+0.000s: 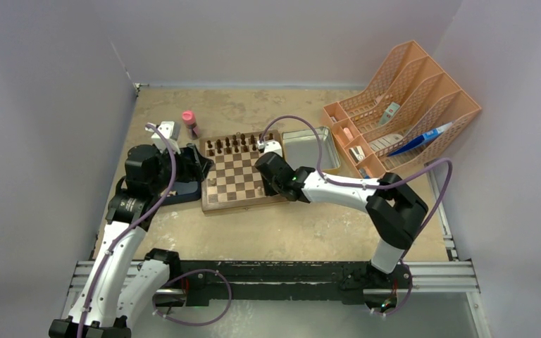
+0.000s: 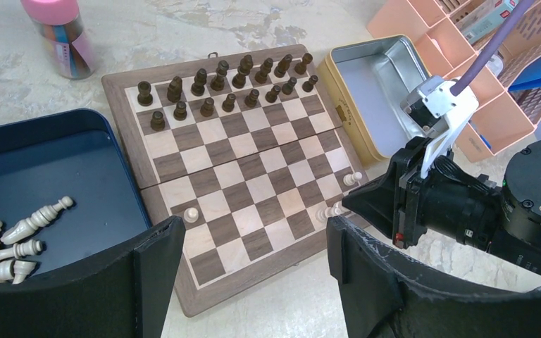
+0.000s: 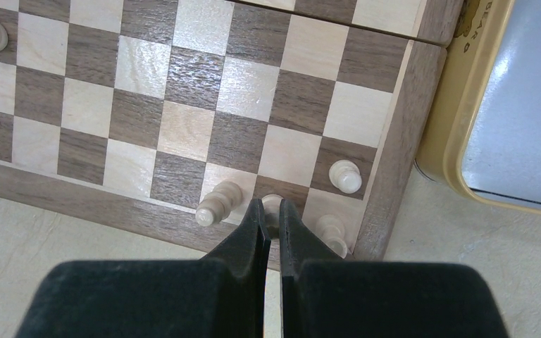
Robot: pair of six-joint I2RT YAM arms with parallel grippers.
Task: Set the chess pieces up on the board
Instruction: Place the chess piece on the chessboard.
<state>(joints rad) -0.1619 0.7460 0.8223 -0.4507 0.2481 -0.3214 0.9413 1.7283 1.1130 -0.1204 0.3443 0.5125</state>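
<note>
Mottled beige surface (image 1: 275,232) carries everything. Low over the board (image 3: 394,141) at its near right corner, the right hand (image 3: 271,205) has its fingers almost together with a pale piece (image 3: 273,209) at the tips; whether it is pinched I cannot tell. Neighbours crowd in: a tall piece (image 3: 218,203), a corner piece (image 3: 332,234) and a pawn (image 3: 344,176). Best to centre it upright, part the fingers only slightly, then rise straight. The left hand (image 2: 253,225) hangs wide open by the blue tray (image 2: 56,162), where the loose pale pieces (image 2: 14,243) lie. The dark pieces (image 2: 222,84) fill the far rows.
</note>
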